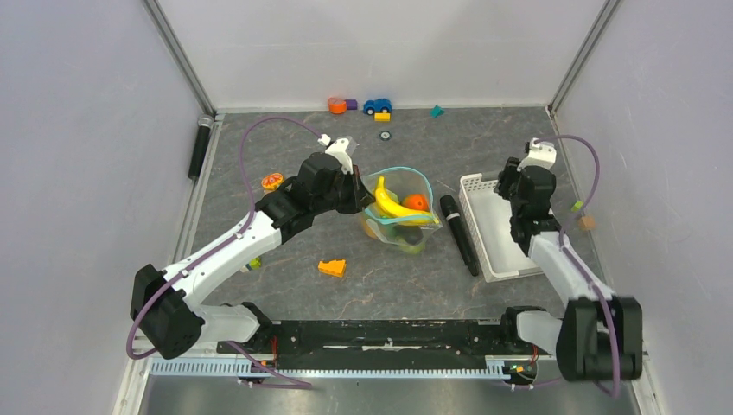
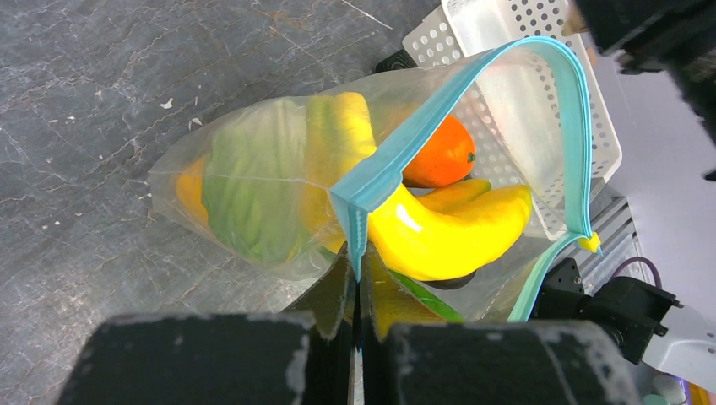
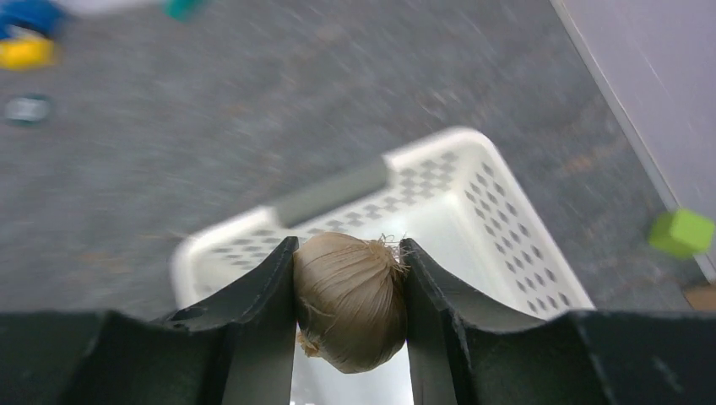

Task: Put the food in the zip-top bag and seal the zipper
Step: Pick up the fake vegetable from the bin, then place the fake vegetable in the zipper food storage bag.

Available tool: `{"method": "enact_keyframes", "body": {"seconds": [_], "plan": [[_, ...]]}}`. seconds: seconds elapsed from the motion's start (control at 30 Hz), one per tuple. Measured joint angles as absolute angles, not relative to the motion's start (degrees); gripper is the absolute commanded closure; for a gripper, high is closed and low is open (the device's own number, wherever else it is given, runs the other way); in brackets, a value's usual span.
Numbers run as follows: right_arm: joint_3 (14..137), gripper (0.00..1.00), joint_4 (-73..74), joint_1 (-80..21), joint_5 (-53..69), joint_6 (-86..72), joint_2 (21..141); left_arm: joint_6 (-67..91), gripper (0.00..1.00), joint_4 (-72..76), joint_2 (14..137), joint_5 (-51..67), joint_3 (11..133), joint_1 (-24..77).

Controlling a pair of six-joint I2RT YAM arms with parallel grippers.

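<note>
The clear zip-top bag (image 1: 398, 220) (image 2: 253, 177) lies mid-table with its mouth standing open. My left gripper (image 1: 356, 194) (image 2: 356, 261) is shut on one end of the teal zipper (image 2: 422, 118), pinching the strip between its fingers. Food lies inside the bag: a yellow banana (image 2: 447, 232), an orange (image 2: 439, 156), a green vegetable (image 2: 253, 194) and a long green pod (image 2: 426, 297). My right gripper (image 1: 512, 183) (image 3: 349, 253) hangs above the white basket, shut on a pale brown onion.
The white slotted basket (image 1: 493, 251) (image 3: 473, 194) stands to the right of the bag, with a black microphone (image 1: 458, 233) between them. An orange stepped wedge (image 1: 332, 267) lies in front of the bag. A toy car (image 1: 377, 105) and small blocks sit along the back wall. A green cube (image 3: 682, 232) lies by the right wall.
</note>
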State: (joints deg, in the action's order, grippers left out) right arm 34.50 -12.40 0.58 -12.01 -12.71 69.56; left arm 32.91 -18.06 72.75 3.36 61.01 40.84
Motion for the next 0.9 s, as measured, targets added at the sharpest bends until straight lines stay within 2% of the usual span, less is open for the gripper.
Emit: {"method": "enact_keyframes", "body": {"seconds": [0.23,0.4,0.53,0.77,0.9], "plan": [[35.14,0.82,-13.56,-15.25,-1.56,-10.79,52.84,32.91,0.98,-18.13,72.75,3.36,61.01,40.84],[36.86,0.81,-17.47,-27.22,12.19,-7.6,51.75,32.88,0.98,-18.17,72.77,3.33,61.01,40.84],[40.66,0.78,-18.11,-36.6,17.93,-3.11,55.59,32.88,0.98,-18.17,72.93,3.6,61.01,40.84],[46.09,0.72,-16.91,-42.94,15.53,2.44,63.09,32.88,0.98,-18.06,72.9,4.08,60.99,40.84],[47.75,0.56,-14.33,-43.83,8.34,3.44,65.95,32.88,0.98,-18.04,72.12,4.19,60.73,40.84]]}}
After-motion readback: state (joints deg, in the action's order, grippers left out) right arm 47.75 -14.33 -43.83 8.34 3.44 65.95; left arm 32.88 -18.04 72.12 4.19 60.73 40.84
